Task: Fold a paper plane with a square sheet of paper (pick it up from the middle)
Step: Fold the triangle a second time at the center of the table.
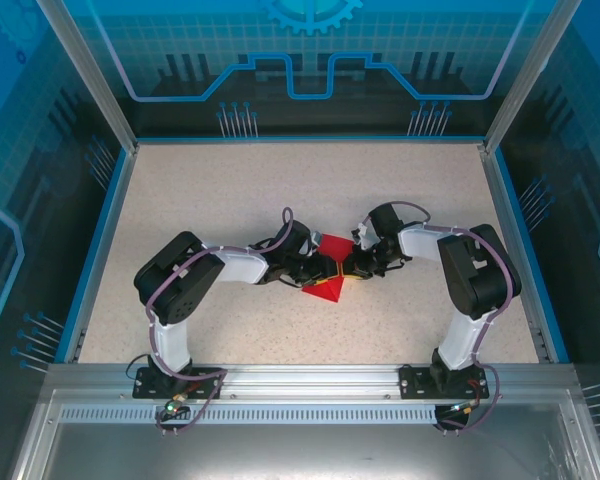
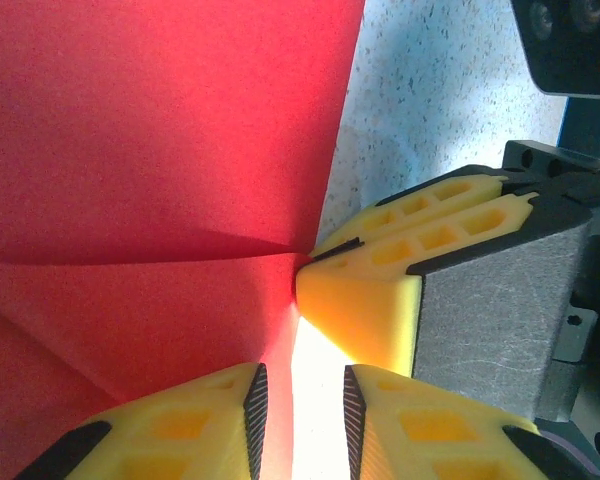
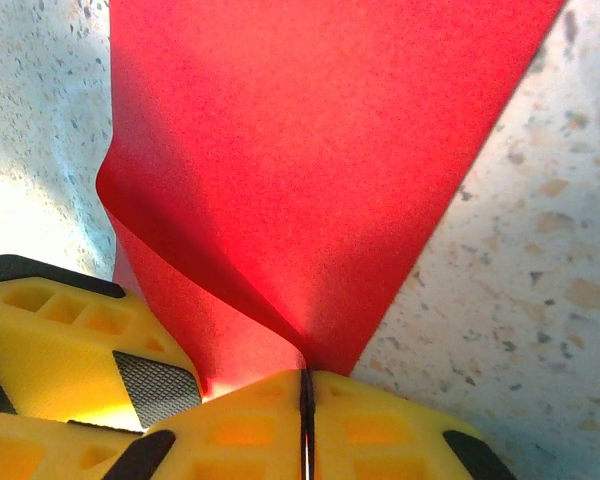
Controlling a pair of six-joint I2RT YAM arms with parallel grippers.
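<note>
Yellow fingers [image 3: 235, 440] of the right gripper [image 3: 305, 385] sit nearest its wrist camera, clamped together on an edge of the square sheet of paper [image 3: 310, 150]. You see the thin, matte, bright red sheet bulge in a soft fold beyond the pinch. Check the left gripper [image 2: 305, 400]: its jaws stand apart, cross-hatched black pads [image 2: 257, 400] exposed, the sheet's edge just beside one pad. Both grippers crowd the sheet from either side at mid-table on the speckled tabletop [image 1: 230, 190], enclosed by blue panels [image 1: 180, 60]
</note>
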